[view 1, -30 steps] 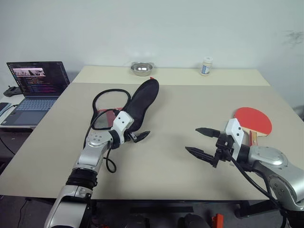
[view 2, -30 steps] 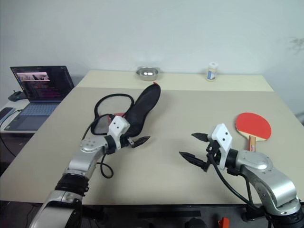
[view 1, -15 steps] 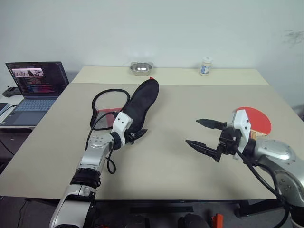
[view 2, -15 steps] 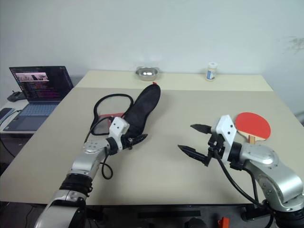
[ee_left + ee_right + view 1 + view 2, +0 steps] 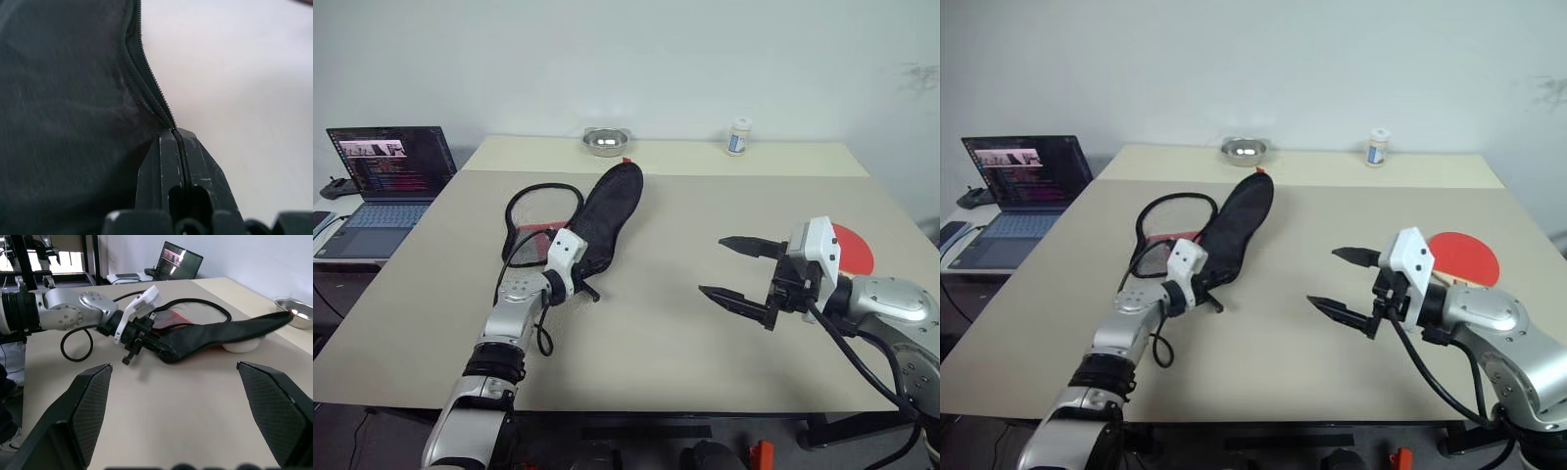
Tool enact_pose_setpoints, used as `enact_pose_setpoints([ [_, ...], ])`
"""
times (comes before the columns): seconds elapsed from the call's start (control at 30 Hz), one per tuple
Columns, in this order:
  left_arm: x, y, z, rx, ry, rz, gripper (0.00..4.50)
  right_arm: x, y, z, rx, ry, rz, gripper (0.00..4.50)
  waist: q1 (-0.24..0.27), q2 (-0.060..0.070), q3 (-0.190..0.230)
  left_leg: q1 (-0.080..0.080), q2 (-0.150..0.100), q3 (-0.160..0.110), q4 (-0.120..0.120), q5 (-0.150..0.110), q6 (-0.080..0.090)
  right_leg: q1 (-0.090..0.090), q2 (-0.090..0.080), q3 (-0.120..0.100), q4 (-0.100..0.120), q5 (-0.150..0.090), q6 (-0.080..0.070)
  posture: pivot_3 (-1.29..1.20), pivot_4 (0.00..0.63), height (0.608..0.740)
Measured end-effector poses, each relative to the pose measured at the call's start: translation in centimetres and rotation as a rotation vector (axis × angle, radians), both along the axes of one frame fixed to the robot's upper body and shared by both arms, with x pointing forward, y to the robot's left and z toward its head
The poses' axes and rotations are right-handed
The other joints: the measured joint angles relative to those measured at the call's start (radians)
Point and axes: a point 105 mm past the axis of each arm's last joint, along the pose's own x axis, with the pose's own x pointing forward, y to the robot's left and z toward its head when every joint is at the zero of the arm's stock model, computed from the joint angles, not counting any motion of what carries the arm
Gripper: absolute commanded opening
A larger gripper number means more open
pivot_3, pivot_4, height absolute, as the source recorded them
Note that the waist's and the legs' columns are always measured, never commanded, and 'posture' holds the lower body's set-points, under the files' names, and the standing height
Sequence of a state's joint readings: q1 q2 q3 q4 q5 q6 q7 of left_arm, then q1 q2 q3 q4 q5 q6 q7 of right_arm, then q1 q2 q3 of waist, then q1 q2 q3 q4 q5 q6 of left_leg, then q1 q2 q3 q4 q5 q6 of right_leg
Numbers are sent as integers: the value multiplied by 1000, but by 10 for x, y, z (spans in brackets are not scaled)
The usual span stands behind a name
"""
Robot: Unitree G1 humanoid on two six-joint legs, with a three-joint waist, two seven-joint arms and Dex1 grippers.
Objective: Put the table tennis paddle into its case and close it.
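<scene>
The left gripper [image 5: 586, 290] is pinching the zipper edge of the soft black paddle-shaped fabric case [image 5: 607, 215], apparently opening it, while the right gripper [image 5: 736, 269], jaws apart and empty, must still fetch the red-faced wooden table tennis paddle [image 5: 858, 249] lying behind it.

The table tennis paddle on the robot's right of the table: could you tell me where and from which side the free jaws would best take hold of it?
Probably by the handle. The table tennis paddle lies flat on the table, mostly hidden behind the right gripper, whose jaws stand wide open. Its red face is too broad and flat to pinch; the narrow handle, pointing towards the robot, suits a pinch across its sides from above.
</scene>
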State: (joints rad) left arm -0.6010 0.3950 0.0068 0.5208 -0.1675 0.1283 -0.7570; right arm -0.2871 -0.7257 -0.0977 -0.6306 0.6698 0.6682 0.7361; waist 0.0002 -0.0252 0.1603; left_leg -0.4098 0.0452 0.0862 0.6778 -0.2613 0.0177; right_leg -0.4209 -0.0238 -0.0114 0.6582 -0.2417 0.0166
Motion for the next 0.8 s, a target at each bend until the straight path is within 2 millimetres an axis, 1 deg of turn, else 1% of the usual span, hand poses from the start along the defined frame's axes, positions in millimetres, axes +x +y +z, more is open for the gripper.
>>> enact_pose_setpoints([
  [0.07,-1,-7,4,-35,3,-17,17,0,-1,0,-3,1,-3,4500,0,0,0,0,0,0,0,0,0,0,0,0,0,0,0,0,150,740],
  [0.13,-5,-20,9,-55,-4,-68,17,1,-2,-1,-6,3,-6,4500,1,0,0,-1,0,0,0,0,0,0,0,0,0,0,0,0,150,740],
  [0.27,-18,-54,20,-65,-20,-197,17,1,-3,-2,-9,5,-11,4500,1,0,0,-1,0,0,0,0,0,0,0,0,0,0,0,0,150,740],
  [0.4,-35,-89,13,-62,17,-338,17,1,-7,-4,-9,14,-26,4500,1,0,0,-1,0,0,0,0,0,0,0,0,0,0,0,0,150,740],
  [0.6,-56,-133,7,-56,46,-523,17,1,-10,-3,-10,11,-38,4500,0,0,0,-1,-1,0,0,0,0,0,1,0,0,0,1,0,150,740],
  [0.67,-65,-150,9,-51,47,-609,17,0,-11,-3,-10,11,-44,4500,1,0,0,-1,-1,0,0,0,0,0,1,0,-1,0,1,0,150,740],
  [0.8,-77,-170,15,-32,36,-739,17,-1,-12,-4,-10,13,-51,4500,1,0,0,-1,-1,-1,0,0,0,0,1,0,-1,-1,2,0,150,740],
])
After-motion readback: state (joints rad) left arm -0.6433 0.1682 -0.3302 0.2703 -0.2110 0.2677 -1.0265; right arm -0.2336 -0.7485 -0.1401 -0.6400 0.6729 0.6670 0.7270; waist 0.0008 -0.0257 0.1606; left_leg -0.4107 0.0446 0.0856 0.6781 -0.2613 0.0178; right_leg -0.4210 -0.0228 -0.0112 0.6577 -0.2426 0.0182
